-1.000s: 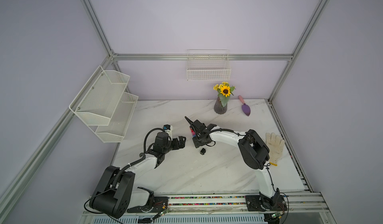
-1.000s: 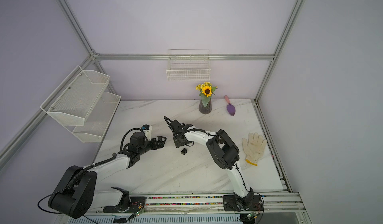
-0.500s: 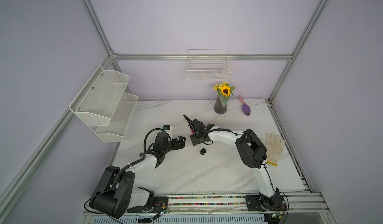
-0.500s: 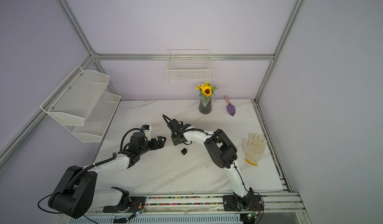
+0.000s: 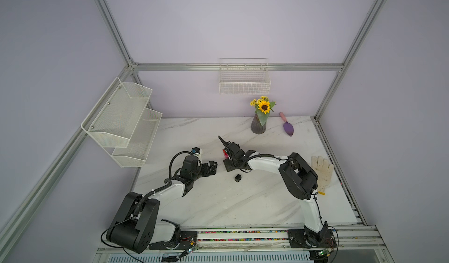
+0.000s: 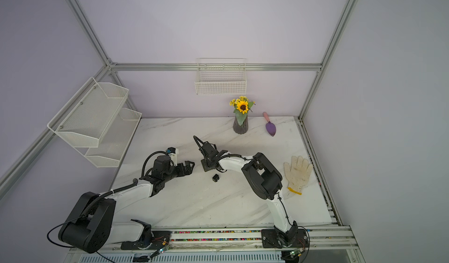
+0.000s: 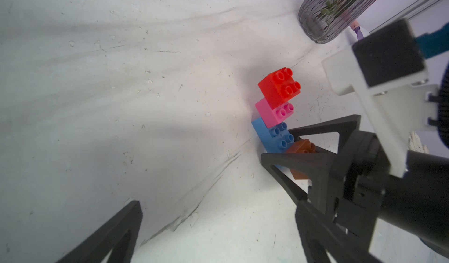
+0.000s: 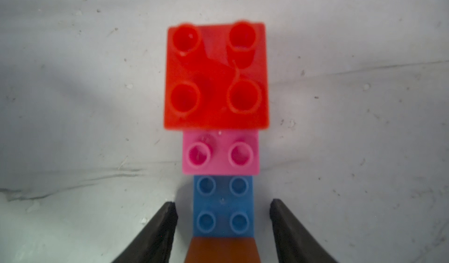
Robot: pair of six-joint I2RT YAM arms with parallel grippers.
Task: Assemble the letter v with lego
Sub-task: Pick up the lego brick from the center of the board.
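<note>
White marbled table point(image 5: 218, 201) filling the floor of the cell, with a tiered mesh shelf point(image 5: 121, 118) on the left wall and a wire basket point(image 5: 244, 79) on the back wall. Two white-and-black arms reaching in from the front rail, left arm point(image 5: 170, 191) and right arm point(image 5: 298, 176), their ends near each other at mid-table. At the right edge, a pale work glove point(image 5: 322, 170) lying flat. Toward the back, a dark vase of sunflowers point(image 5: 258, 124) with a purple trowel point(image 5: 288, 128) just beside it. Left gripper point(image 5: 214, 169) spread wide and empty, aimed sideways toward the bricks and apart from them. Right gripper point(image 8: 222, 204) pointed down over the lego, jaws parted, one finger point(image 8: 160, 232) on each side of the stack with bare table showing in both gaps, so gripping nothing. Beneath it on the table, the unfinished letter v point(image 7: 277, 118): light-blue brick point(image 7: 272, 137) lowest, pink brick point(image 8: 220, 152) stepped onto one end, red brick point(image 8: 216, 77) stepped onto the pink, orange-brown brick point(image 8: 222, 249) on the blue's other end, between the fingers. Black brick point(image 5: 238, 177) alone on the table, near the stack on its front side, touching nothing.
</note>
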